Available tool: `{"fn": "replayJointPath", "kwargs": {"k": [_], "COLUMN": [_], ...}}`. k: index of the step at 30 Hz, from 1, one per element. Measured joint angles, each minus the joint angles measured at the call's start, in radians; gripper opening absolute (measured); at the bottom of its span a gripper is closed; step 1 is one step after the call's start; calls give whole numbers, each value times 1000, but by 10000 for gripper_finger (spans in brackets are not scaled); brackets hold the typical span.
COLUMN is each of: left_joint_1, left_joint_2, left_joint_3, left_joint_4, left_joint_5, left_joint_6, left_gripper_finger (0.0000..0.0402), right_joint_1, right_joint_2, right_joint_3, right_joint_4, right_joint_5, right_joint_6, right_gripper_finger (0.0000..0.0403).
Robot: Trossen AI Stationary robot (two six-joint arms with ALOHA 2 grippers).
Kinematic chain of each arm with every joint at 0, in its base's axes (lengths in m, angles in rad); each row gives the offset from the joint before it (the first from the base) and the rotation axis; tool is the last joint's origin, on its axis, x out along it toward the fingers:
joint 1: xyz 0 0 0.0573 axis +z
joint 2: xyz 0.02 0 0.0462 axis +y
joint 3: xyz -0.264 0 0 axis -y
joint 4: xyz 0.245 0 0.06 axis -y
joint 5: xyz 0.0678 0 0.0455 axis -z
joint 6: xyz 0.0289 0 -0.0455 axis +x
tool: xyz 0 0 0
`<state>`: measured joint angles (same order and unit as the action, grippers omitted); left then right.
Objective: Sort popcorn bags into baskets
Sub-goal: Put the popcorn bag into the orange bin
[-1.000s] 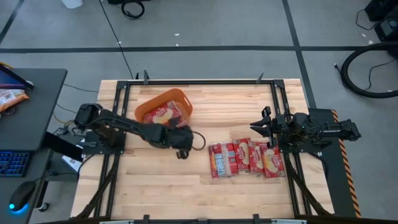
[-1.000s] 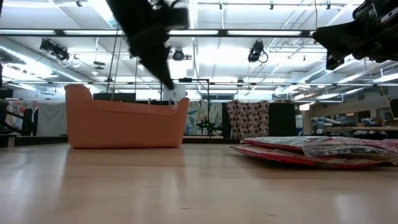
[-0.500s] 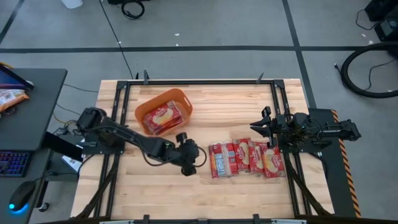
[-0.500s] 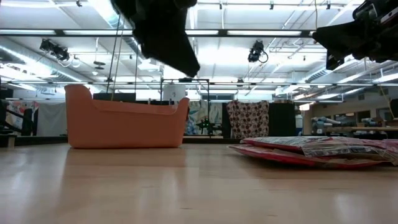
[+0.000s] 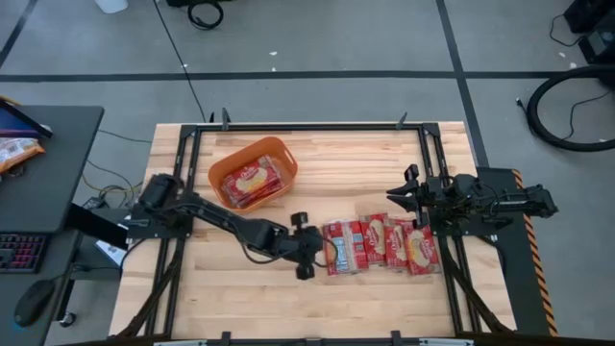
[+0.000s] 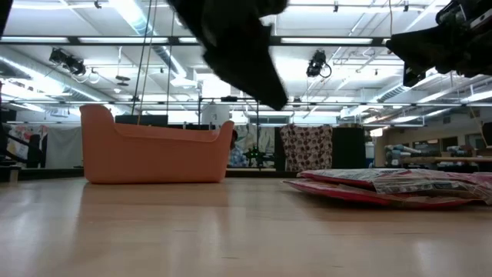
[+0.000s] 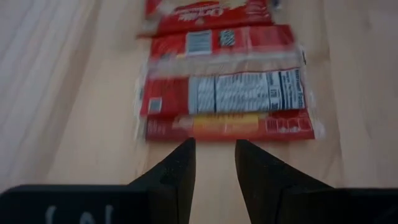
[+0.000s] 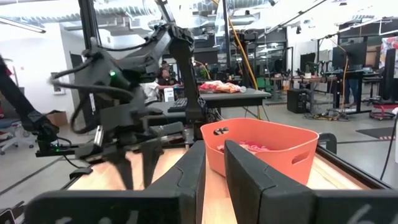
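Several red popcorn bags (image 5: 380,245) lie flat in a row on the table's right half, some overlapping; the left wrist view shows the nearest bags (image 7: 227,109) close ahead. The orange basket (image 5: 253,173) stands at the far left with red bags (image 5: 252,181) inside it. My left gripper (image 5: 312,252) hovers above the table just left of the row, open and empty, its fingers pointing at the nearest bag. My right gripper (image 5: 397,195) waits raised at the right edge, beyond the row's far end, with a narrow gap between its fingers.
Dark metal rails (image 5: 307,127) frame the table's far edge and sides. A desk with a keyboard (image 5: 19,252) stands off to the left. Bare wood lies between the basket (image 6: 154,154) and the bags (image 6: 384,188), and along the near edge.
My left gripper has swung from beside the basket toward the table's near right, ending at the left end of the bag row. It has stayed raised above the table. The bags and basket have not moved.
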<state>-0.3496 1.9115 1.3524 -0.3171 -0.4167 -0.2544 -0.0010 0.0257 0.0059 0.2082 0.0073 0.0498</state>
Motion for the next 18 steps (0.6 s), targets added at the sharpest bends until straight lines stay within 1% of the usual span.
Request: {"fn": "replayJointPath", "kwargs": {"k": [4, 7, 11, 15, 18], "left_joint_1": [-1, -2, -1, -1, 3], "left_joint_2": [93, 141, 171, 192, 199], "left_joint_3": [97, 125, 127, 128, 128], "left_joint_4": [-5, -6, -3, 29, 52], "left_joint_5": [3, 2, -24, -112, -123], "left_joint_6": [155, 309, 499, 680, 830], "left_gripper_finger": [119, 119, 119, 119, 119], "right_joint_1": [0, 0, 0, 0, 0], "right_joint_2": [0, 0, 0, 0, 1], "right_joint_3": [0, 0, 0, 0, 0], "right_joint_4": [0, 0, 1, 2, 5], "right_joint_5": [0, 0, 0, 0, 0], "right_joint_6": [0, 0, 0, 0, 0], "right_gripper_finger": [66, 66, 66, 66, 66]}}
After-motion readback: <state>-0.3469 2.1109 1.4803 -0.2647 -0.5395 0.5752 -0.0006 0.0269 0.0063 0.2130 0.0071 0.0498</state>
